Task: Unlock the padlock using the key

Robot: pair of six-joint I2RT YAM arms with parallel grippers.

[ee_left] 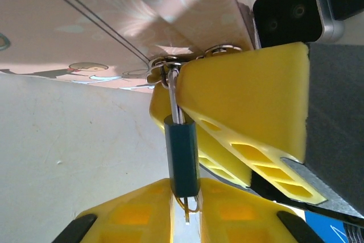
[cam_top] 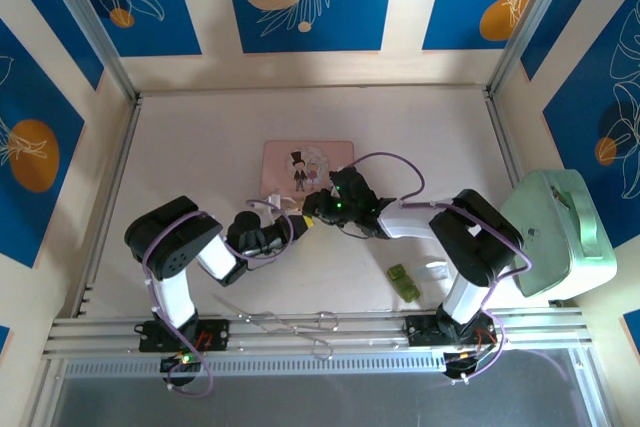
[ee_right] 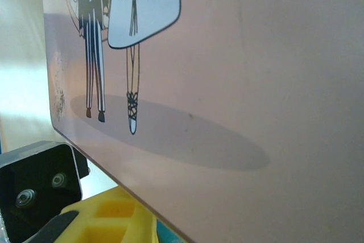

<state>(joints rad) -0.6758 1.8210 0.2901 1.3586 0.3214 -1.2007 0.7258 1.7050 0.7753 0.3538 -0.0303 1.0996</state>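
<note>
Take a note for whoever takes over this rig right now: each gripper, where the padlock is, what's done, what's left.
Left gripper: jaws shut on the padlock, held by its dark body at the near edge of the pink box.
Right gripper: a finger on each side of the padlock's silvery top; whether it grips is unclear.
Done: the padlock is gripped and both grippers meet at it.
Left: the key is in the padlock, but I can't make out whether the lock is open. Treat turning the key as still to do.
</note>
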